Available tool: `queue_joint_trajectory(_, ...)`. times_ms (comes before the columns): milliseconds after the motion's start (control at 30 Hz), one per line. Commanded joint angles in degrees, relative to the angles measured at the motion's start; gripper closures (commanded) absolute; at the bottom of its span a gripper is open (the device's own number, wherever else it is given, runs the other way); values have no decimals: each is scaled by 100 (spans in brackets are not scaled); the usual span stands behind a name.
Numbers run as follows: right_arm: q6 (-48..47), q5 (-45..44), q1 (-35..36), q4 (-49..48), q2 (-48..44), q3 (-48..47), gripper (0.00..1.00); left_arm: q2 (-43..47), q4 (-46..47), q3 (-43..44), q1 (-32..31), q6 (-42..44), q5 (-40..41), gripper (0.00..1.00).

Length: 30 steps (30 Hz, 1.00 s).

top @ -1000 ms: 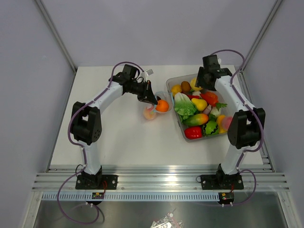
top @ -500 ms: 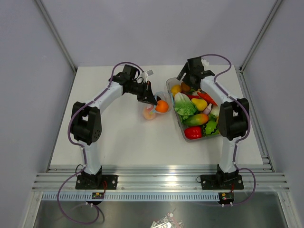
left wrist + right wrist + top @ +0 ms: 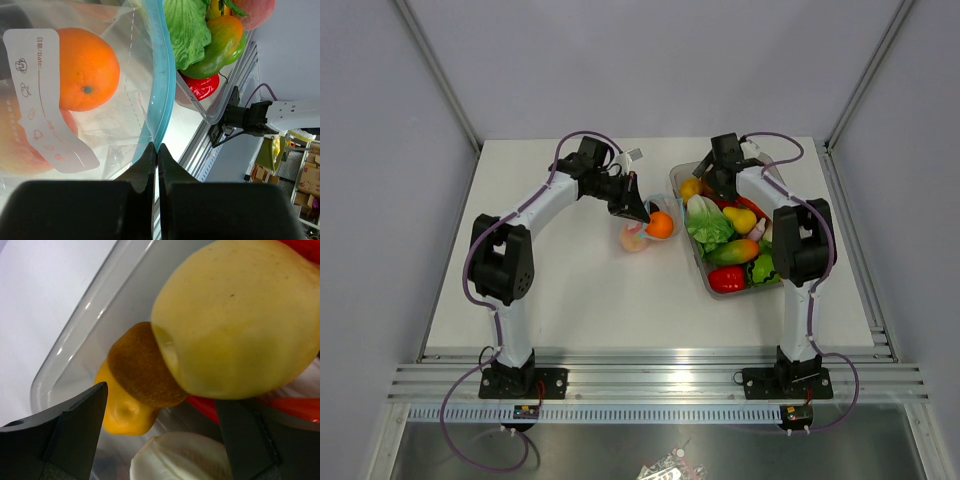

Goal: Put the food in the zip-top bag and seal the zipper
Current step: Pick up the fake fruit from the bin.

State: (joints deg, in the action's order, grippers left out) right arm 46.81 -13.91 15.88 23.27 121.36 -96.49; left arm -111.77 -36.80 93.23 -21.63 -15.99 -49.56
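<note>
The zip-top bag (image 3: 638,232) lies on the table left of the tray, with a round orange (image 3: 661,225) and a pink-yellow peach (image 3: 634,239) inside it. My left gripper (image 3: 157,150) is shut on the bag's light blue zipper (image 3: 161,85), with the orange (image 3: 85,70) just behind the strip. My right gripper (image 3: 160,415) stands open over the tray's far left corner. A brown kiwi (image 3: 142,370), a small yellow fruit (image 3: 125,410) and a white ribbed piece (image 3: 180,460) lie between its fingers (image 3: 75,430). A large pale yellow fruit (image 3: 240,315) is close above them.
The rigid clear tray (image 3: 704,280) at the right holds green lettuce (image 3: 708,222), a red pepper (image 3: 726,279), a mango (image 3: 734,251) and several other toy foods. Its wall (image 3: 100,305) runs just left of my right gripper. The bag carries a white label (image 3: 35,95).
My right arm has swung left from the tray's far right side to its far left corner, and its jaws have opened wider. The left arm and the bag have not moved.
</note>
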Motion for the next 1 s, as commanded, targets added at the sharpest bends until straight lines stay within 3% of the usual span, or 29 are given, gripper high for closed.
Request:
queue_joint_trajectory(0,162,-314,-129,-305,81,34,7,181,6,195,62,122,52,100)
queue_joint_trajectory(200,74,-323,-164,-472,204,51,14,146,14,195,71,114,52,100)
queue_joint_trajectory(333,48,-323,-164,-674,-50,261,37,146,6,178,71,122,69,100)
queue_joint_trajectory(567,-163,-182,-129,-911,-1008,990,57,173,76,151,71,61,60,100)
queue_joint_trajectory(967,-628,143,310,-868,-2889,2019,59,199,129,178,62,-115,87,100)
